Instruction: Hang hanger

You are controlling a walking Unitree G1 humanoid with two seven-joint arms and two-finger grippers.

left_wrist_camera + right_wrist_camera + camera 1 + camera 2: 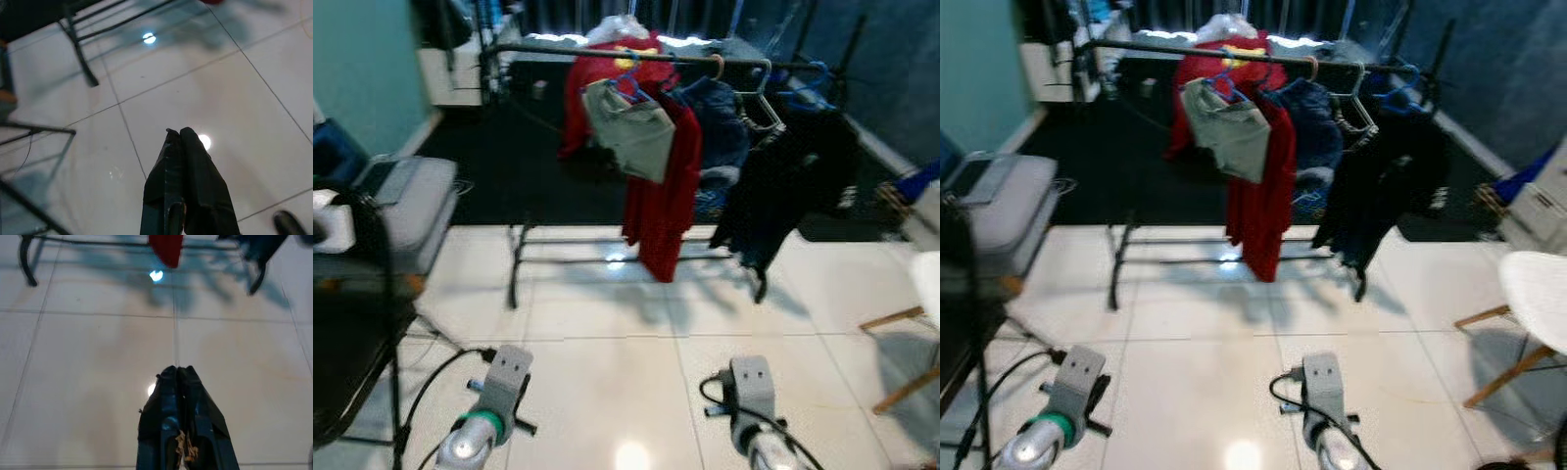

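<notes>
A black clothes rack stands a few steps ahead on the edge of the white tiles. On its rail hang a grey shirt on a blue hanger, a long red garment, dark blue clothes and black clothes. A pale hanger next to the blue clothes holds a black garment. Both arms are low over the floor, well short of the rack. My left gripper is shut with nothing in it, and my right gripper is shut and empty too.
A black stand carrying a grey case is at the left, with cables trailing on the tiles beside it. A white chair with wooden legs is at the right. A dark rug lies under the rack's far side.
</notes>
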